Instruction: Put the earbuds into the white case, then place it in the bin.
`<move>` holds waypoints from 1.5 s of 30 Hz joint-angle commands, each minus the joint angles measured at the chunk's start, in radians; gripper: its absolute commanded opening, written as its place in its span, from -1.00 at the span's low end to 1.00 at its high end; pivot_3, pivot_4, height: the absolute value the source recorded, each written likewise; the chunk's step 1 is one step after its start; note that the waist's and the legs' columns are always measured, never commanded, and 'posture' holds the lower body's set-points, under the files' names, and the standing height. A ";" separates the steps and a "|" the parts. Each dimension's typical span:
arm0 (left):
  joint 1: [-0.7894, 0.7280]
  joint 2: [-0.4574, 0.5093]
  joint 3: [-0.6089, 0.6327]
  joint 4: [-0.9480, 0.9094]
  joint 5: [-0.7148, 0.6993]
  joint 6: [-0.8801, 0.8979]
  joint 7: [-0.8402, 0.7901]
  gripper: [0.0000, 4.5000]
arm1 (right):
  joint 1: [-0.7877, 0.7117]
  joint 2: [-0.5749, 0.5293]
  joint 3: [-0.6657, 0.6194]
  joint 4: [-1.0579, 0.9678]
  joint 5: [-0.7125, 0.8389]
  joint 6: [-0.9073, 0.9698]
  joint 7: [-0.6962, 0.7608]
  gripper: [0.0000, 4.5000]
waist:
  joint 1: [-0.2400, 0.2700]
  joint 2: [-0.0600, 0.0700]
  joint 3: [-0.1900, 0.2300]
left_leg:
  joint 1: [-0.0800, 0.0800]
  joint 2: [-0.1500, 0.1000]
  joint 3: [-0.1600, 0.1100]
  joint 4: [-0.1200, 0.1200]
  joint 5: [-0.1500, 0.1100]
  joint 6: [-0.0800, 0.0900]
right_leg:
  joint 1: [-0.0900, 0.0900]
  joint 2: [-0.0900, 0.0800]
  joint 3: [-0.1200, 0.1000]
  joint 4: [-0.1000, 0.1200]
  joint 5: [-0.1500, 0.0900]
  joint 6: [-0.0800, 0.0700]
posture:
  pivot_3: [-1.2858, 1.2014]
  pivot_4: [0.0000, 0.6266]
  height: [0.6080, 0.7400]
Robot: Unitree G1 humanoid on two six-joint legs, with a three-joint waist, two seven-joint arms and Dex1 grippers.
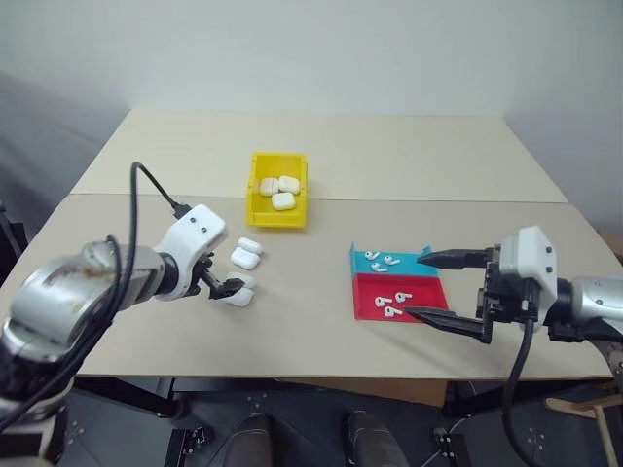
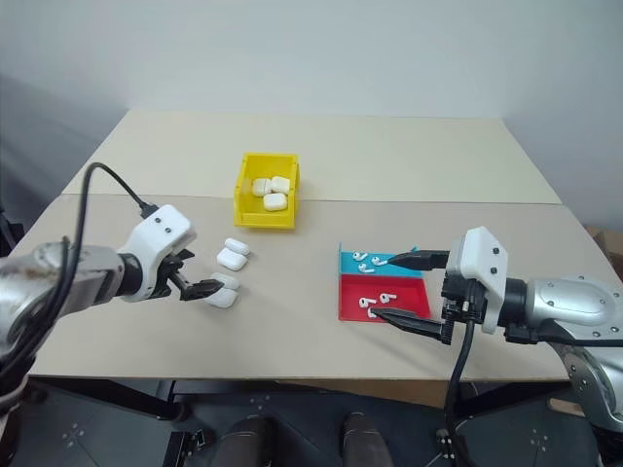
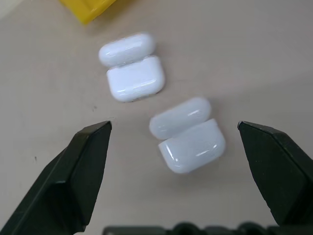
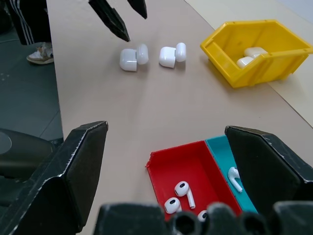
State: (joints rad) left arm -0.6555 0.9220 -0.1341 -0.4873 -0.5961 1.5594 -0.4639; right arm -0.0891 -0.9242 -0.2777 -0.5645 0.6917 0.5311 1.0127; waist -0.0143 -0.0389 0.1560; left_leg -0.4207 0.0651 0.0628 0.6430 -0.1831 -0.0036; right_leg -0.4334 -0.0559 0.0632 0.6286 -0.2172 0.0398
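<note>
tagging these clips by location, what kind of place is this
Probably a lab or test room set up for robot practice, not a home. Two plain tables pushed together stand against a bare white wall, holding just sorted props: a yellow bin, earbud cases and small trays of earbuds.

1. Even, soft overhead light; the desk [image 1: 409,156] looks bright, with no harsh glare.
2. Shadows are faint and short beneath objects.
3. Left wrist view is slightly soft toward its upper left; glossy highlights streak the white case [image 3: 191,145].
</note>
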 commanded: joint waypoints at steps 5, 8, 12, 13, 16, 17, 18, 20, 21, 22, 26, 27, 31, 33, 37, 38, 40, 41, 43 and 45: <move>-0.154 0.009 -0.199 0.176 -0.148 0.055 0.104 1.00 | 0.001 0.024 -0.009 -0.044 0.014 -0.007 -0.040 0.99 | 0.001 0.000 0.000 | 0.000 0.000 -0.001 0.000 0.000 0.000 | -0.001 0.000 0.000 0.002 0.000 0.000 | 0.03 -0.52 1.00; -0.196 -0.015 -0.256 0.259 -0.234 0.055 0.188 1.00 | 0.002 0.029 -0.007 -0.045 0.009 -0.012 -0.046 0.99 | 0.002 0.000 0.000 | 0.000 0.000 -0.001 0.000 0.000 0.000 | 0.000 0.000 0.000 0.002 -0.001 -0.001 | 0.03 -0.52 1.00; -0.231 -0.054 -0.283 0.354 -0.333 0.055 0.315 1.00 | 0.010 0.032 -0.011 -0.053 0.011 -0.014 -0.050 0.99 | 0.002 0.000 0.000 | 0.000 0.000 -0.001 0.000 0.000 0.000 | 0.000 0.000 0.000 0.001 0.000 0.000 | 0.03 -0.52 1.00; -0.242 -0.057 -0.294 0.373 -0.368 0.055 0.341 1.00 | 0.012 0.033 -0.011 -0.056 0.010 -0.015 -0.051 0.99 | 0.001 0.000 0.000 | 0.000 0.000 -0.001 0.000 0.000 0.000 | 0.000 0.000 0.000 0.001 0.000 0.000 | 0.03 -0.52 1.00; -0.268 -0.088 -0.300 0.465 -0.479 0.055 0.483 1.00 | 0.015 0.035 -0.009 -0.062 0.012 -0.017 -0.057 0.99 | 0.003 0.000 0.000 | -0.001 0.000 -0.001 0.000 0.000 0.000 | -0.001 0.000 0.000 0.002 0.001 0.002 | 0.03 -0.52 1.00; -0.276 -0.099 -0.302 0.490 -0.509 0.055 0.531 1.00 | 0.014 0.037 -0.008 -0.064 0.013 -0.018 -0.058 0.99 | 0.003 0.000 0.000 | 0.000 0.000 -0.001 0.000 0.000 0.000 | -0.001 0.000 0.000 0.002 0.002 0.003 | 0.03 -0.52 1.00; -0.282 -0.104 -0.307 0.503 -0.533 0.055 0.565 1.00 | 0.014 0.038 -0.006 -0.065 0.013 -0.019 -0.058 0.99 | 0.003 0.000 0.000 | 0.000 0.000 -0.001 0.000 0.000 0.000 | -0.001 0.000 0.000 0.002 0.002 0.003 | 0.03 -0.52 1.00; -0.293 -0.120 -0.305 0.537 -0.583 0.055 0.641 1.00 | 0.014 0.041 -0.003 -0.066 0.011 -0.021 -0.061 0.99 | 0.003 0.000 0.000 | 0.001 -0.001 -0.002 0.000 0.000 0.000 | 0.000 0.000 0.000 0.002 0.002 0.003 | 0.03 -0.52 1.00; -0.298 -0.129 -0.300 0.559 -0.609 0.055 0.681 1.00 | 0.014 0.043 -0.001 -0.066 0.010 -0.022 -0.062 0.99 | 0.003 0.000 0.000 | 0.001 -0.001 -0.002 0.000 0.000 0.000 | 0.000 0.000 0.000 0.002 0.002 0.003 | 0.03 -0.52 1.00; -0.306 -0.139 -0.296 0.590 -0.640 0.055 0.719 1.00 | 0.016 0.044 0.000 -0.067 0.009 -0.023 -0.063 0.99 | 0.003 0.000 0.000 | 0.001 -0.001 -0.001 0.000 0.000 0.000 | 0.001 0.000 0.000 0.002 0.002 0.003 | 0.03 -0.52 1.00; -0.337 -0.142 -0.322 0.649 -0.769 0.055 0.820 1.00 | 0.023 0.049 -0.005 -0.072 0.007 -0.027 -0.061 0.99 | 0.004 0.000 0.000 | 0.005 -0.001 -0.002 0.000 0.000 0.000 | 0.005 0.000 0.000 0.001 0.000 -0.001 | 0.03 -0.52 1.00; -0.343 -0.146 -0.323 0.675 -0.807 0.055 0.859 1.00 | 0.024 0.049 -0.006 -0.073 0.007 -0.027 -0.060 0.99 | 0.004 0.000 0.000 | 0.005 -0.001 -0.002 0.000 0.000 0.000 | 0.005 -0.001 0.000 0.001 0.000 -0.001 | 0.03 -0.52 1.00; -0.361 -0.138 -0.359 0.705 -0.905 0.055 0.951 1.00 | 0.026 0.050 -0.006 -0.074 0.006 -0.029 -0.059 0.99 | 0.001 0.000 0.000 | 0.005 -0.001 -0.002 0.000 0.000 0.000 | 0.005 -0.001 0.000 0.001 0.000 -0.001 | 0.03 -0.52 1.00; -0.363 -0.137 -0.363 0.713 -0.943 0.055 0.993 1.00 | 0.025 0.050 -0.004 -0.074 0.006 -0.028 -0.060 0.99 | 0.001 0.000 0.000 | 0.005 -0.001 -0.002 0.000 0.000 0.000 | 0.005 -0.001 0.000 0.001 0.000 -0.001 | 0.03 -0.52 1.00; -0.354 -0.126 -0.362 0.695 -1.013 0.055 1.059 0.73 | 0.025 0.052 -0.003 -0.074 0.005 -0.028 -0.063 1.00 | 0.001 0.000 0.000 | 0.005 -0.001 -0.002 0.000 0.000 0.000 | 0.005 -0.001 0.000 0.001 0.000 -0.001 | 0.03 -0.52 1.00; -0.351 -0.122 -0.362 0.692 -1.029 0.055 1.072 0.61 | 0.026 0.053 -0.003 -0.073 0.005 -0.029 -0.062 1.00 | 0.001 0.000 0.000 | 0.005 -0.001 -0.002 0.000 0.000 0.000 | 0.005 -0.001 0.000 0.001 0.000 -0.001 | 0.03 -0.52 1.00; -0.344 -0.113 -0.361 0.683 -1.050 0.055 1.097 0.33 | 0.025 0.053 0.000 -0.072 0.001 -0.029 -0.063 1.00 | 0.001 0.000 0.000 | 0.005 -0.002 -0.002 0.000 0.000 0.000 | 0.005 -0.001 0.000 0.001 0.000 -0.001 | 0.03 -0.52 1.00; -0.342 -0.109 -0.360 0.684 -1.061 0.055 1.108 0.27 | 0.023 0.053 0.001 -0.070 0.000 -0.029 -0.063 1.00 | 0.002 0.000 0.000 | 0.005 -0.002 -0.002 0.000 0.000 0.000 | 0.005 -0.001 0.000 0.001 0.000 -0.001 | 0.03 -0.52 1.00; -0.335 -0.096 -0.352 0.669 -1.075 0.055 1.120 0.27 | 0.017 0.054 0.005 -0.067 -0.001 -0.028 -0.065 1.00 | 0.002 0.000 0.000 | 0.005 -0.002 -0.002 0.000 0.000 0.000 | 0.005 -0.001 0.000 0.001 0.000 -0.002 | 0.03 -0.52 1.00; -0.324 -0.081 -0.331 0.635 -1.082 0.055 1.127 0.27 | 0.014 0.054 0.005 -0.064 -0.002 -0.031 -0.064 1.00 | 0.001 0.000 0.000 | 0.005 -0.002 -0.002 0.000 0.000 -0.001 | 0.005 -0.001 0.000 0.001 0.000 -0.002 | 0.03 -0.52 1.00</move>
State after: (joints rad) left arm -0.9799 0.8206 -0.4915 0.1862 -1.6569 1.6117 0.6491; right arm -0.0621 -0.8737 -0.2573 -0.6095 0.6874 0.5288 0.9511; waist -0.0133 -0.0392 0.1562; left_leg -0.4154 0.0634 0.0613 0.6430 -0.1829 -0.0042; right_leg -0.4280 -0.0573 0.0629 0.6292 -0.2176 0.0382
